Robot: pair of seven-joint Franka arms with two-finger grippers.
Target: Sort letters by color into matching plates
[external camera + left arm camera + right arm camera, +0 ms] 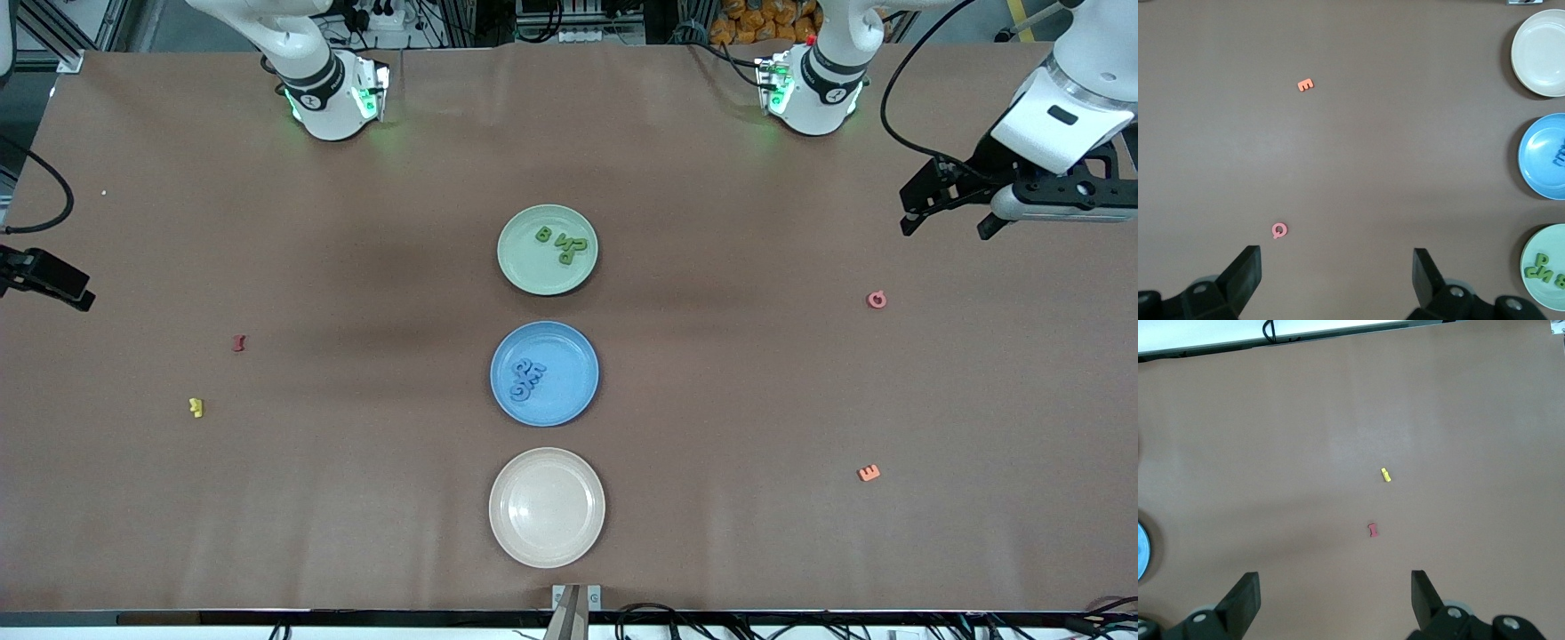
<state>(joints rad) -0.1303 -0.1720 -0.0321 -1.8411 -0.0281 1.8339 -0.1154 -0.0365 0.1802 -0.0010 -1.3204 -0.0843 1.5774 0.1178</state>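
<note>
Right pincer (44,283) up over the table (356,498) edge at the right arm's end, fingers (1245,600) spread wide apart, nothing between them, moving slowly. Below it on the bare table, red letter (238,342) and yellow letter (196,407), the yellow one nearer the front camera, the two near each other and well apart from the plates. Down the middle, three plates in a line: green plate (520,267) farthest from the front camera, holding four green letters (562,244) bunched toward the left arm's end of its dish; blue plate (569,391) next, holding blue letters (524,380) piled close together, count hard to tell; cream plate (547,508) nearest the camera. Toward the left arm's end, pink letter (877,300) and orange letter (869,473), well apart, the orange one nearer the camera. Left pincer (951,218) hanging over the table near the pink letter, fingers (1245,277) wide apart, gripping nothing.
</note>
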